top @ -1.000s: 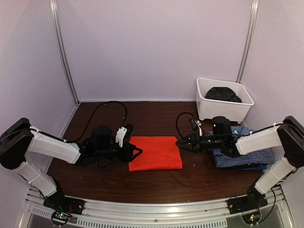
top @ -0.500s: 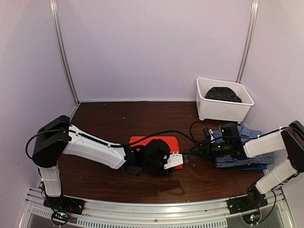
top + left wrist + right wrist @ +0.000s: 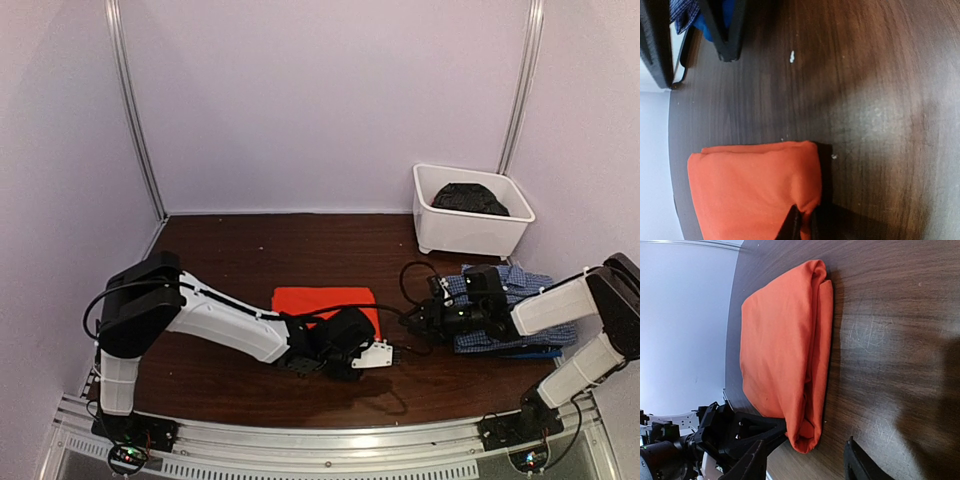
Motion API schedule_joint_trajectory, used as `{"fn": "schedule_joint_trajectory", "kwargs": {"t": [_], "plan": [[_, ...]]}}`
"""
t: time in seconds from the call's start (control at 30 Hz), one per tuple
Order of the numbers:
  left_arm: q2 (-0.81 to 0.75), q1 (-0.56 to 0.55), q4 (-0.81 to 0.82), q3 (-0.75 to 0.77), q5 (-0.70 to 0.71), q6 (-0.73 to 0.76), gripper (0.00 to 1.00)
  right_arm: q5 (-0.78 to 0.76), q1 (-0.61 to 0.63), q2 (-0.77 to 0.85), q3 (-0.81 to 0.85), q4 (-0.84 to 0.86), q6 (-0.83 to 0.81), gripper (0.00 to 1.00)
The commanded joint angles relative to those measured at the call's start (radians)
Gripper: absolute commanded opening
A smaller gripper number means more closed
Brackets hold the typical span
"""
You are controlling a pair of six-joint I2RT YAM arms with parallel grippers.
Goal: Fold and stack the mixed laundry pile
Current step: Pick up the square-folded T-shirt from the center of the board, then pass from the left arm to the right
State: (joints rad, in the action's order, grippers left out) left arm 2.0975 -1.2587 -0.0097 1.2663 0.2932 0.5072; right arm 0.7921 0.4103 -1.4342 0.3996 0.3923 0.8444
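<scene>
The folded orange T-shirt [image 3: 320, 300] lies in the middle of the desk [image 3: 230, 250], its long axis running left to right (folded edges facing the right arm). The left claw [image 3: 800, 225] pinches its near right corner. The right claw [image 3: 806, 464] hovers just beside it, jaws apart and empty.

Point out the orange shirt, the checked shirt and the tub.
orange shirt [image 3: 322, 300], top view, far half of its upper face.
checked shirt [image 3: 520, 277], top view, far edge.
tub [image 3: 470, 238], top view, front wall.

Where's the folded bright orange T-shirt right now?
Top view: the folded bright orange T-shirt lies mid-table, left of the blue-and-white checked shirt, with the left gripper pinching its near right corner.
</scene>
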Motion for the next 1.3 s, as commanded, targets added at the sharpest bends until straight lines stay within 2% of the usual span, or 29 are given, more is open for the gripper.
{"fn": "schedule_joint_trajectory", "kwargs": {"t": [0.0,0.3,0.47,0.53,0.6,0.8,1.0,1.27], "plan": [[-0.033,0.002,0.036,-0.014,-0.023,-0.006,0.0,-0.005,0.033,-0.061,0.032,0.038,0.027,0.54],[-0.114,0.028,0.091,-0.052,-0.103,-0.066,0.0,0.027,0.09,-0.187,0.082,0.166,0.128,0.69],[-0.129,0.03,0.101,-0.063,-0.102,-0.069,0.0,0.028,0.113,-0.262,0.104,0.217,0.184,0.72],[-0.131,0.029,0.099,-0.064,-0.102,-0.07,0.0,0.034,0.117,-0.297,0.101,0.286,0.226,0.84],[-0.132,0.029,0.101,-0.068,-0.099,-0.071,0.0,0.035,0.127,-0.322,0.107,0.332,0.257,0.85],[-0.15,0.034,0.126,-0.091,-0.107,-0.081,0.0,0.005,0.152,-0.392,0.138,0.37,0.296,0.71],[-0.188,0.048,0.159,-0.118,-0.121,-0.105,0.0,0.015,0.156,-0.488,0.148,0.513,0.388,0.56],[-0.205,0.047,0.155,-0.128,-0.15,-0.089,0.0,0.005,0.157,-0.59,0.231,0.546,0.427,0.52]]}}
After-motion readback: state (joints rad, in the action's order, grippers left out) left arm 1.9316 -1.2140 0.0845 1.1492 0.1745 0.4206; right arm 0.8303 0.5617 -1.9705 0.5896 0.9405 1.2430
